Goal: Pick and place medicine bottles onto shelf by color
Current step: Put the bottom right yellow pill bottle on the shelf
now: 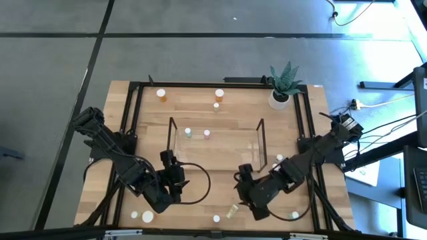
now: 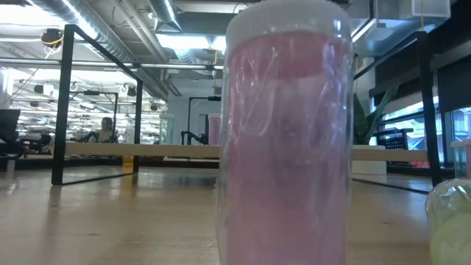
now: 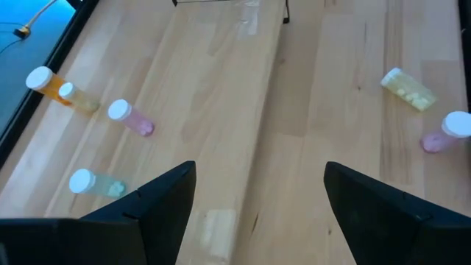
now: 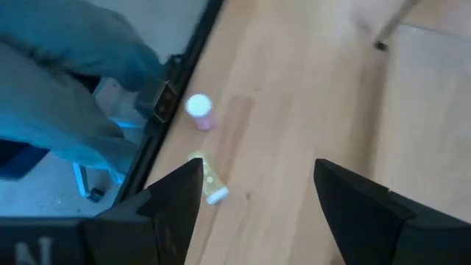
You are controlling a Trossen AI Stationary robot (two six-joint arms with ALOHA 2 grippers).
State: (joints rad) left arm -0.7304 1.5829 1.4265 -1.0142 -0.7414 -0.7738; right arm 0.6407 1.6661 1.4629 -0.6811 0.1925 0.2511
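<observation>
Both arms hang over the table's near half, and neither holds anything. My left gripper [image 3: 259, 177] [image 1: 167, 200] is open above bare wood. Its wrist view shows an orange bottle [image 3: 55, 87], a pink one [image 3: 131, 118] and a greenish one [image 3: 96, 182] near a table edge. A yellowish bottle [image 3: 407, 88] lies on its side beside another pink bottle [image 3: 445, 132]. My right gripper [image 4: 257, 171] [image 1: 252, 203] is open above a pink bottle [image 4: 199, 110] and the lying yellowish bottle [image 4: 210, 184]. The wooden shelf [image 1: 213, 143] stands mid-table with two small bottles [image 1: 188, 133] in it.
Orange bottles [image 1: 161, 95] [image 1: 219, 95] stand near the far edge, and a potted plant [image 1: 280, 99] sits at the far right. More white-capped bottles [image 1: 147, 216] [image 1: 295, 215] stand along the near edge. A pink bottle [image 2: 287, 132] stands right in front of the low camera.
</observation>
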